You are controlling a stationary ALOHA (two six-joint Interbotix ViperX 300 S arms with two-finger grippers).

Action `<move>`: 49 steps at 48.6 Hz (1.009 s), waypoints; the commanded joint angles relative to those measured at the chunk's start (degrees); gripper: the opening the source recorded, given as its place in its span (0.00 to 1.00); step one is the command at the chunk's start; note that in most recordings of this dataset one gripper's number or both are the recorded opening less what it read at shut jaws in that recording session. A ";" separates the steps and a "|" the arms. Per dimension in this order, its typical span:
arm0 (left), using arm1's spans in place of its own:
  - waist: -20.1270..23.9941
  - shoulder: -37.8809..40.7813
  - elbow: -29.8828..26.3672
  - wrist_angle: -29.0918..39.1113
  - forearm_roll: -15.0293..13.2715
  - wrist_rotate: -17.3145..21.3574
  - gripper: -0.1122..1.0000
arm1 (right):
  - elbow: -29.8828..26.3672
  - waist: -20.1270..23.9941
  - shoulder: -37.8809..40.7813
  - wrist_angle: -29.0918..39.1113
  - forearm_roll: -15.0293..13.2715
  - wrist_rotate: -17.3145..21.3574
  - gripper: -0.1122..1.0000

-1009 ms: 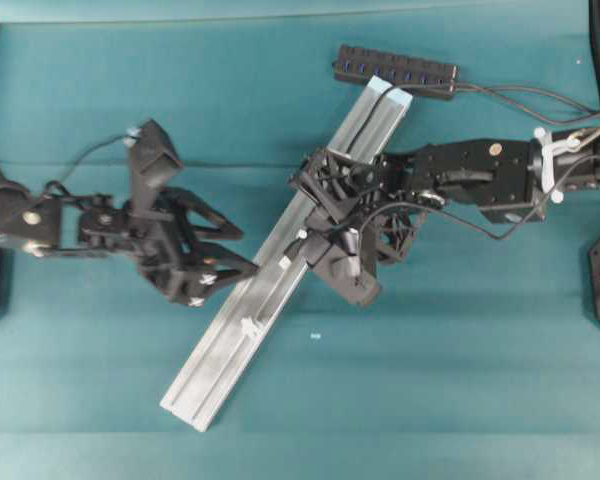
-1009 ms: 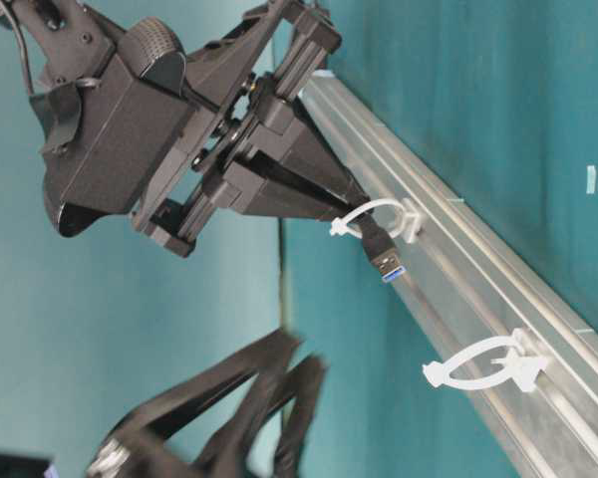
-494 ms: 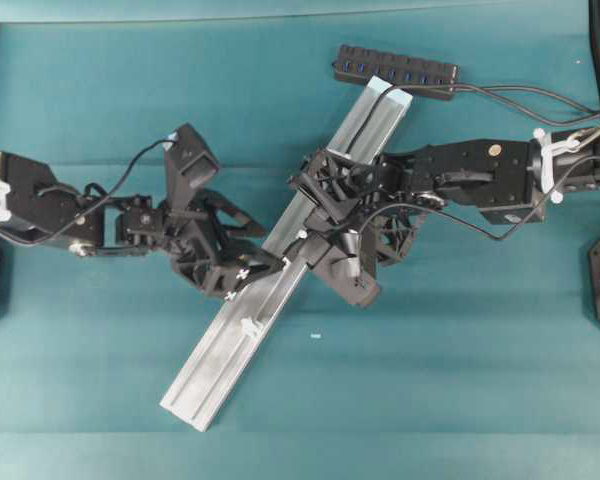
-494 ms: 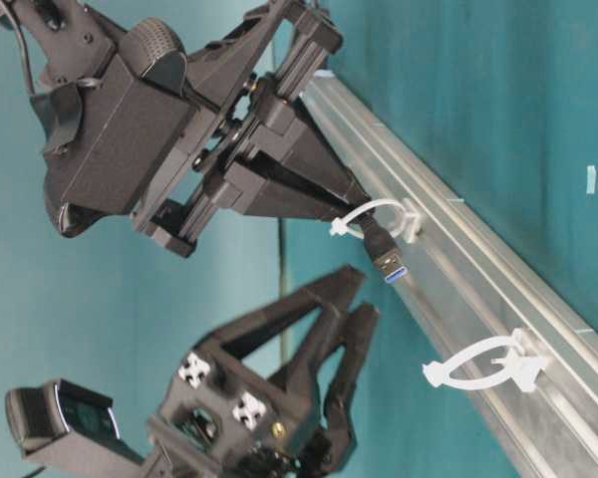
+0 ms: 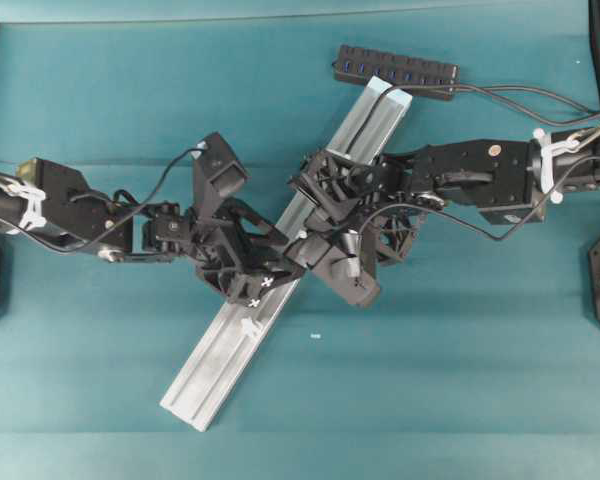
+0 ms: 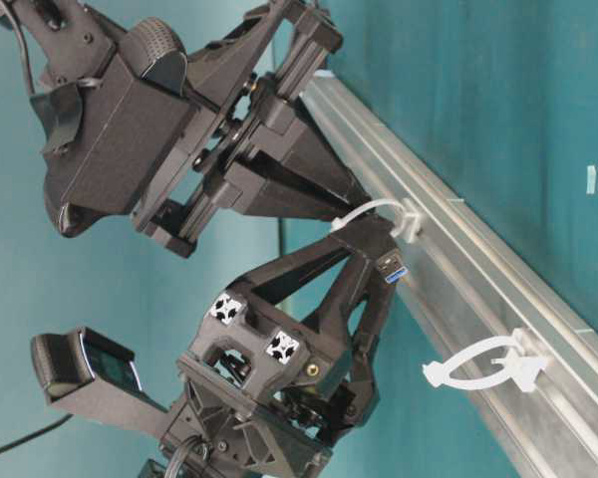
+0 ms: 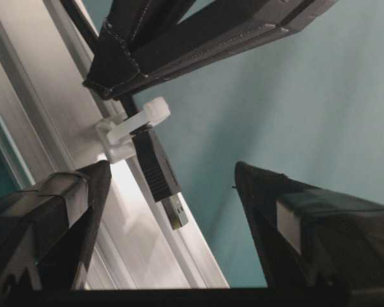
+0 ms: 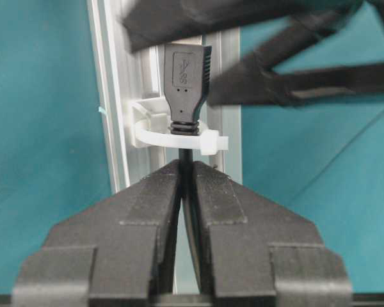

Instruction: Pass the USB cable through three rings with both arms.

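**USB plug poked through one ring, left pincer brought up around it**

The USB cable [image 8: 182, 167] is seen as a thin black cord ending in a moulded black plug with a ribbed collar and a bright metal tip. The cord is pinched between the closed, flat-faced black fingers of the right gripper [image 8: 184, 176], just behind a white translucent plastic ring [image 8: 173, 135]. The plug has been passed through this loop and projects beyond it. The loop is clipped to a long grooved rail [image 5: 230, 345] of brushed silver aluminium, laid diagonally on the table.

A second ring [image 6: 483, 363] of the same white plastic stands further along the rail with nothing through it; in the overhead view a white clip [image 5: 248, 326] is made out on the rail below the grippers. A third ring cannot be picked out.

The left gripper [image 7: 173, 192], an open-frame black pincer marked with white X's, is held wide apart, one pointed finger to each side of the plug; nothing is gripped by it.

The table [image 5: 430, 380] is covered in matt teal cloth, faintly creased. A black oblong multi-port hub [image 5: 395, 70] lies at the rail's far end.

A second ago the left gripper was well to the left of the rail; it has since been advanced to the plug. The right gripper has not been moved.
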 commanded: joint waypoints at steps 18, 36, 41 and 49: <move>0.79 0.79 -1.58 -0.09 0.18 0.53 0.60 | -0.53 0.44 0.18 -0.35 0.09 0.70 0.19; 0.00 0.88 -1.76 1.85 0.18 0.53 0.23 | -0.53 0.35 0.18 -0.35 0.09 0.70 0.19; 0.00 0.88 -1.85 1.85 0.18 0.53 0.23 | -0.53 0.35 0.18 -0.35 0.09 0.79 0.19; 0.09 0.88 -2.11 1.85 0.18 0.53 0.22 | -0.62 0.00 0.18 -0.35 0.09 0.97 0.19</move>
